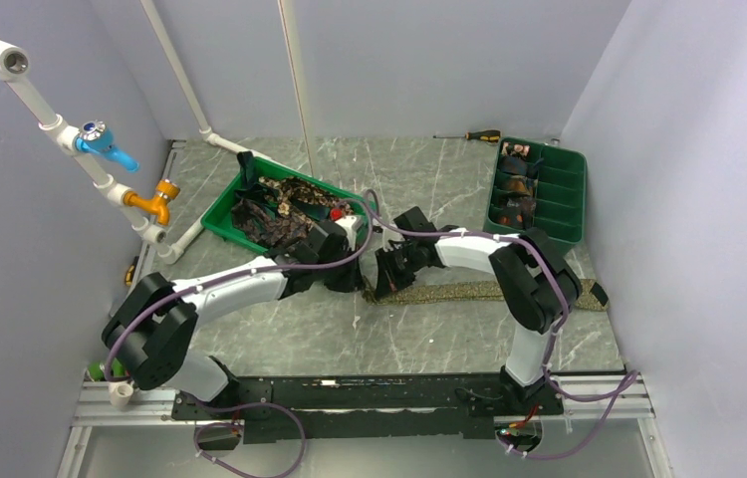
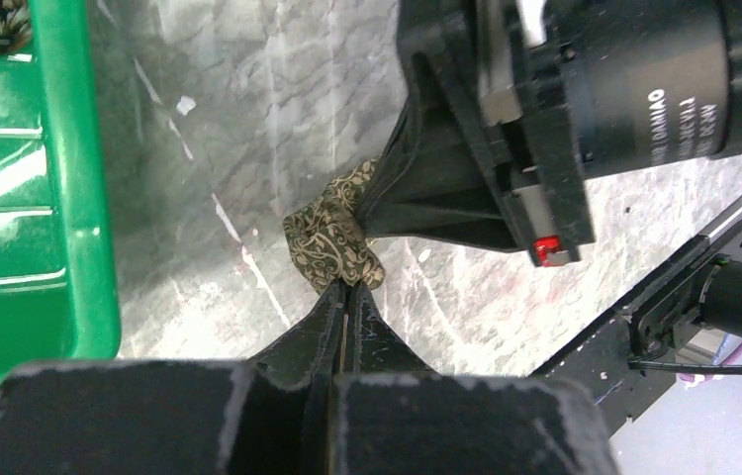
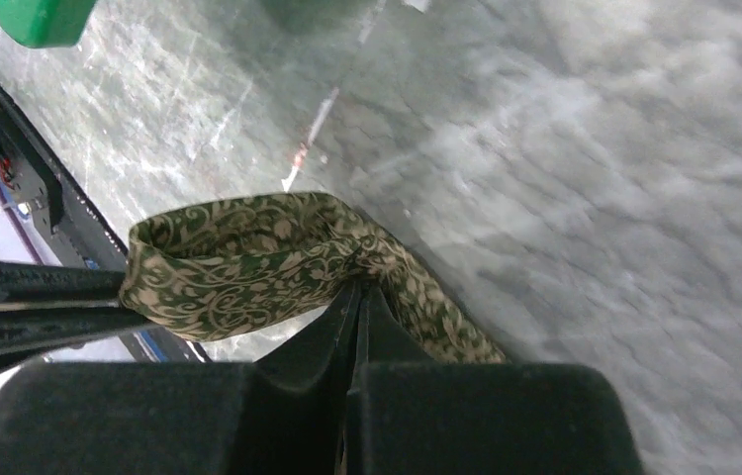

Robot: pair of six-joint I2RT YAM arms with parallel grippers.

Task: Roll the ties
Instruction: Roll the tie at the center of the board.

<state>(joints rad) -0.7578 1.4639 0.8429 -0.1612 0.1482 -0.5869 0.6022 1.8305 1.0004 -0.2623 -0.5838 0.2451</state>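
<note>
An olive-tan patterned tie (image 1: 489,291) lies as a long strip on the table, running right from the two grippers. Its left end is folded into a small loop (image 3: 238,259). My left gripper (image 2: 347,287) is shut on that folded end (image 2: 332,237), its tips pinching the fabric. My right gripper (image 3: 359,289) is shut on the same tie where the loop meets the strip. In the top view both grippers (image 1: 365,271) (image 1: 389,269) meet at the tie's left end, just above the table. More ties (image 1: 285,209) lie piled in a green tray (image 1: 220,219).
A green compartment tray (image 1: 559,204) at the back right holds several rolled ties (image 1: 517,184). A screwdriver (image 1: 469,135) lies at the back. White pipes with a blue valve (image 1: 101,144) run along the left wall. The green tray's rim (image 2: 80,178) is close to my left gripper.
</note>
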